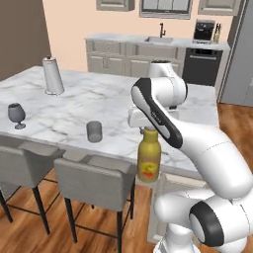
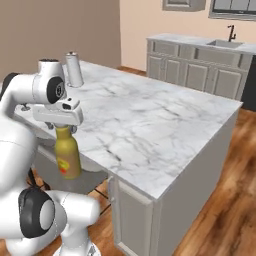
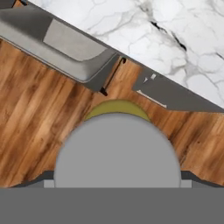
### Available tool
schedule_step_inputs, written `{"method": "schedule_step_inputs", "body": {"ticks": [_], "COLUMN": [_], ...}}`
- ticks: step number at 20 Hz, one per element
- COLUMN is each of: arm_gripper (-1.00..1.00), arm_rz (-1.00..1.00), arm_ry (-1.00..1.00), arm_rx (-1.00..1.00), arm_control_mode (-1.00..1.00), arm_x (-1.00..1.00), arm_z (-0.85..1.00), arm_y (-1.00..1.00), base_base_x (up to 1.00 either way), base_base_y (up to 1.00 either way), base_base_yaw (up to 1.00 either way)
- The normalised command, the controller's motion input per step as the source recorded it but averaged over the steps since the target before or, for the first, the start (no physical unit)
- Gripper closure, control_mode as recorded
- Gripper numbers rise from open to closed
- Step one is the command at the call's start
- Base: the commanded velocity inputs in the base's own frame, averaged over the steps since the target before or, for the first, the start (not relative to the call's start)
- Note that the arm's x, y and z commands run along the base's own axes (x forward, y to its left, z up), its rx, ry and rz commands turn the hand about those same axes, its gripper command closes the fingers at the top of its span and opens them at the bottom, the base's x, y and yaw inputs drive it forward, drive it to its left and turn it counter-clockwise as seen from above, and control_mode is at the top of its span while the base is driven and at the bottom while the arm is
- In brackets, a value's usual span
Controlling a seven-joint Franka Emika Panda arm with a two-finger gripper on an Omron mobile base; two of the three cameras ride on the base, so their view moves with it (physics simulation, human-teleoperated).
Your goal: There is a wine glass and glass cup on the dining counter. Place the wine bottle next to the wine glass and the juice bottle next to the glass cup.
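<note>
I have the juice bottle (image 1: 148, 160) hanging upright from the claw (image 1: 148, 129), which is clenched on its grey cap; in the hand view that cap (image 3: 117, 151) sits between the finger tips at the bottom of the frame. The bottle is off the near edge of the dining counter (image 1: 108, 106), over wood floor and beside a grey stool (image 1: 94, 185), with its body above the level of the marble top. The glass cup (image 1: 94, 131) stands on the counter to the left of the claw in the left base view, near the front edge; the wine glass (image 1: 17, 114) is further left, well apart from it. My judgement is that the bottle is already high enough to clear the counter's lip as it travels left and inward. The marble around the cup looks open. A paper towel roll (image 1: 52, 75) stands far back at upper left.
</note>
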Motion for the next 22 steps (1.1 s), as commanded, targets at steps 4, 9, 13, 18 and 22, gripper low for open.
{"method": "schedule_step_inputs", "body": {"ticks": [4,9,13,18,22], "arm_gripper": [1.0,1.0,1.0,1.0,1.0], "arm_rz": [0.0,0.0,0.0,0.0,0.0], "arm_ry": [0.0,0.0,0.0,0.0,0.0], "arm_rx": [0.0,0.0,0.0,0.0,0.0], "arm_control_mode": [1.0,1.0,1.0,1.0,1.0], "arm_x": [0.0,0.0,0.0,0.0,0.0], "arm_z": [0.0,0.0,0.0,0.0,0.0], "arm_y": [0.0,0.0,0.0,0.0,0.0], "base_base_x": [-0.13,-0.02,0.2,0.32,0.43], "base_base_y": [0.74,0.66,0.63,0.6,0.43], "base_base_yaw": [-0.23,-0.32,-0.27,-0.2,-0.12]}}
